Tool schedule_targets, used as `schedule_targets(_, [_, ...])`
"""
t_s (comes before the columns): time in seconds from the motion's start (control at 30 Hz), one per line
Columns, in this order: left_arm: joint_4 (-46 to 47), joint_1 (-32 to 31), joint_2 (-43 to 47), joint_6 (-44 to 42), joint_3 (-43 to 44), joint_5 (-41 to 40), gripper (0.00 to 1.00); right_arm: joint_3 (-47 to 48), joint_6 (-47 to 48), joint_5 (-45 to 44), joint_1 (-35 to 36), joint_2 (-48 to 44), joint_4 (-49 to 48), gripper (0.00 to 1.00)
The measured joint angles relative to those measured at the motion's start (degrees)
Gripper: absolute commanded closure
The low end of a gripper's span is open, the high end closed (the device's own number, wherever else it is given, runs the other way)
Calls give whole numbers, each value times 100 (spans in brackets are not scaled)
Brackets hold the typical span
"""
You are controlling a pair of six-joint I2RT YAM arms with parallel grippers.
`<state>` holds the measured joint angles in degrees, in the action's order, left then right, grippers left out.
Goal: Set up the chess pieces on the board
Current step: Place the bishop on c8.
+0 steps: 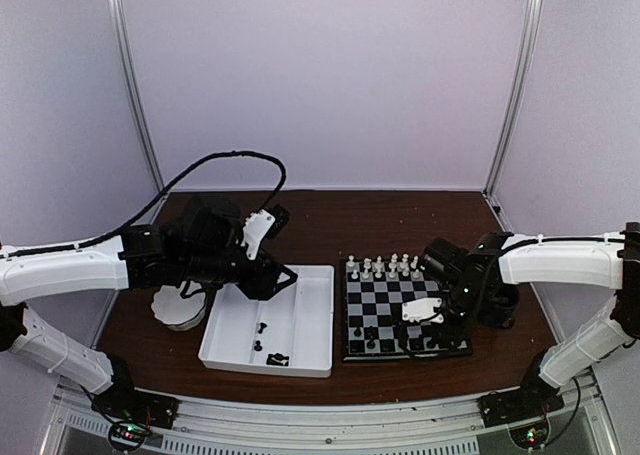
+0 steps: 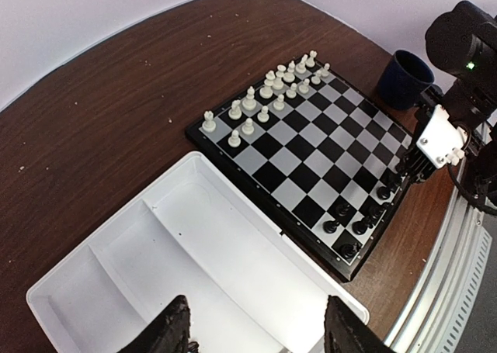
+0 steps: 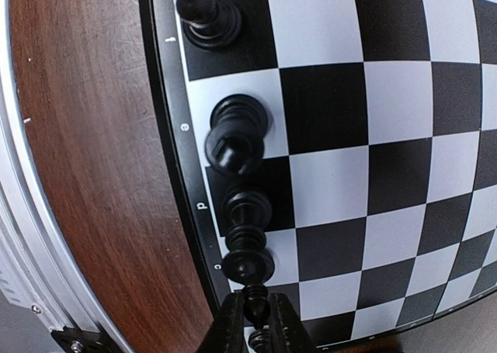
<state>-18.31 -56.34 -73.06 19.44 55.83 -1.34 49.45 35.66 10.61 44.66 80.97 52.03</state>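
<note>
Lying side by side on table [image 1: 400, 215]: tray [image 1: 300, 315] left, board [image 1: 392, 303] right | left gripper [image 2: 260, 333] spread, empty, over tray | right gripper [image 3: 256, 320] pinching black piece [image 3: 255, 300] at board's near edge | white men [image 1: 385, 267] on far rows | black strays [image 1: 268, 353] in tray

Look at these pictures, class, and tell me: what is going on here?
The right gripper is closed on a black piece at the board's near edge, beside other black chessmen standing in that row. The white pieces stand in the far rows. The left gripper hangs open over the white tray, which holds a few loose black pieces.
</note>
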Motion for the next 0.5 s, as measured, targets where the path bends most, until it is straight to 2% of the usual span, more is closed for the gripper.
schedule_targets(0.2, [0, 0, 0, 17, 0, 0, 41, 0, 0, 2, 0, 0, 0, 85])
schedule_targets(0.4, [-7, 0, 0, 31, 0, -7, 41, 0, -13, 24, 0, -20, 26, 69])
schedule_targets(0.5, [-175, 0, -4, 66, 9, -74, 43, 59, -4, 66, -2, -227, 190, 65])
